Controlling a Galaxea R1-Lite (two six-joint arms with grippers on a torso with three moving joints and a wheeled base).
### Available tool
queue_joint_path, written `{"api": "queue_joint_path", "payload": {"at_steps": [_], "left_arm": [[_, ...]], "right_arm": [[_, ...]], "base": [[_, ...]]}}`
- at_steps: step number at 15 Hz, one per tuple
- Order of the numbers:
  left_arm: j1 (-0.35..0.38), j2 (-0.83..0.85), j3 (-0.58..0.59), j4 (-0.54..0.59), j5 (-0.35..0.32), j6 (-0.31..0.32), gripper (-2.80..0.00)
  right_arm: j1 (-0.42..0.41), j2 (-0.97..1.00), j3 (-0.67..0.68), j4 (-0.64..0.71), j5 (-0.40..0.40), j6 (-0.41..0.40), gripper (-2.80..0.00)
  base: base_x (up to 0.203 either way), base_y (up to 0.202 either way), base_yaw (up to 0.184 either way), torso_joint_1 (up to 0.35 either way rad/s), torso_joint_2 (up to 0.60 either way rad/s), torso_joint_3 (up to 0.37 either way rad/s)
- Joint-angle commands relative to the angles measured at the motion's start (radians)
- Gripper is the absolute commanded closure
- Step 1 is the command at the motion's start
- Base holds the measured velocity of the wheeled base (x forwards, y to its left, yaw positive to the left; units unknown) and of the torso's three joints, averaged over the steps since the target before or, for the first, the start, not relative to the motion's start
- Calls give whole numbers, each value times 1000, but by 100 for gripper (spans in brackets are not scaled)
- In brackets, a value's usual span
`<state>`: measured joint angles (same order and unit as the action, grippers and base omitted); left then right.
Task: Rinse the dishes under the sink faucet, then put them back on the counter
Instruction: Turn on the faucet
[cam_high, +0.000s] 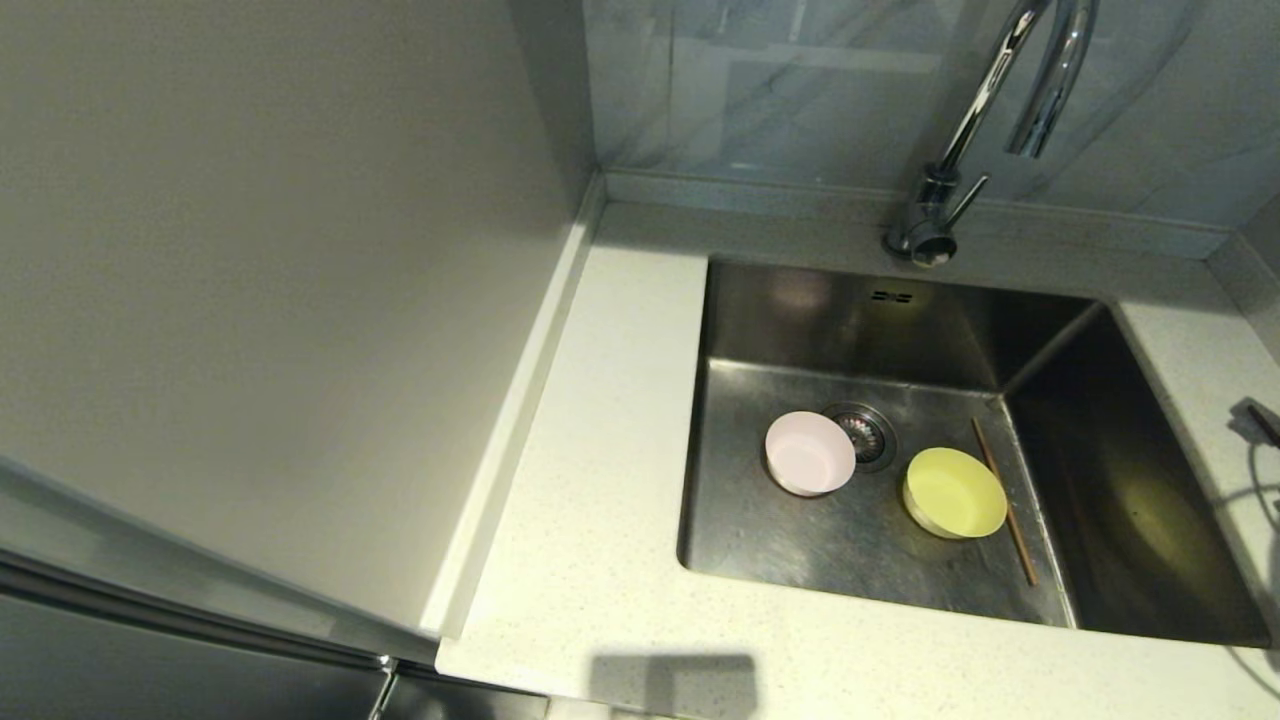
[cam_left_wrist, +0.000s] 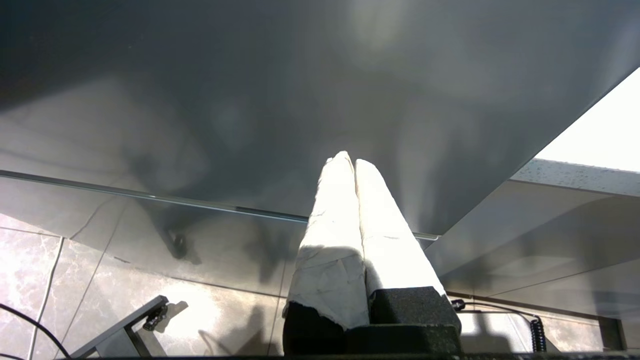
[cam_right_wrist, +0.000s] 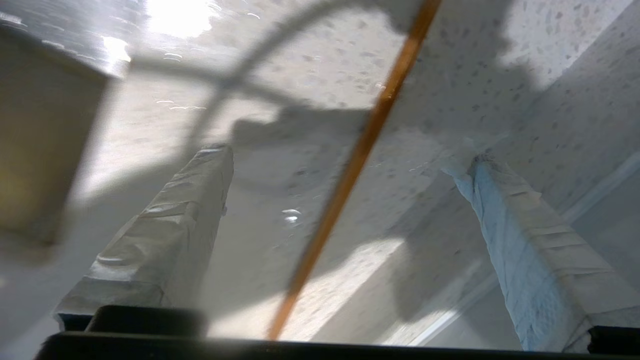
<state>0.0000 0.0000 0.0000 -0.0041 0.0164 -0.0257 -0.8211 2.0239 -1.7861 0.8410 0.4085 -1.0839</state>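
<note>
One chopstick (cam_right_wrist: 350, 170) lies on the counter (cam_high: 620, 420). The right wrist view shows it there, a thin brown stick on the speckled white stone. The right claw (cam_right_wrist: 345, 155) hangs just above it with its two taped fingers (cam_right_wrist: 175, 220) spread wide, one on each side. The stick touches neither finger, so nothing is held. That chopstick looks about to be picked up, so this part of the job isn't done yet.

The rest is still to do too. In the head view the sink (cam_high: 760, 310) holds three things. The pink bowl (cam_high: 809, 452) sits on the steel floor, touching the round drain (cam_high: 868, 432) at about its 8 o'clock. The yellow-green bowl (cam_high: 954, 492) sits at about 4 o'clock from the drain, a little apart from it. Both bowls are small, round, right way up and look empty. The other chopstick (cam_high: 1004, 500) lies flat at 3 o'clock of the yellow-green bowl, just beside it, close to the sink's right wall.

The faucet (cam_high: 985, 110) stands at 12 o'clock of the sink, tall and shiny. No water can be seen coming out.

The left claw (cam_left_wrist: 350, 165) is parked low by the dark cupboard front, fingers pressed together, holding nothing.

A bit of the right arm's shadow peeks in at the head view's 3 o'clock edge.
</note>
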Motion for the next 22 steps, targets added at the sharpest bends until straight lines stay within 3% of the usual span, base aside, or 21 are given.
{"api": "queue_joint_path", "payload": {"at_steps": [1, 5, 10, 11, 12, 15, 22], "left_arm": [[0, -3, 0, -1, 0, 0, 0], [0, -3, 0, -1, 0, 0, 0], [0, -3, 0, -1, 0, 0, 0], [0, -3, 0, -1, 0, 0, 0], [0, -3, 0, -1, 0, 0, 0], [0, -3, 0, -1, 0, 0, 0], [0, -3, 0, -1, 0, 0, 0]], "right_arm": [[30, -44, 102, -134, -35, -3, -280], [103, -92, 186, -188, -55, 27, -280], [116, -80, 121, -170, -96, 134, -280], [115, -77, 98, -135, -96, 143, -37], [114, -71, 61, -71, -97, 145, 0], [114, -44, -41, 121, -108, 149, 0], [119, 13, -93, 101, -143, 186, 0]], "base": [[0, 0, 0, 0, 0, 0], [0, 0, 0, 0, 0, 0], [0, 0, 0, 0, 0, 0], [0, 0, 0, 0, 0, 0], [0, 0, 0, 0, 0, 0], [0, 0, 0, 0, 0, 0], [0, 0, 0, 0, 0, 0]]}}
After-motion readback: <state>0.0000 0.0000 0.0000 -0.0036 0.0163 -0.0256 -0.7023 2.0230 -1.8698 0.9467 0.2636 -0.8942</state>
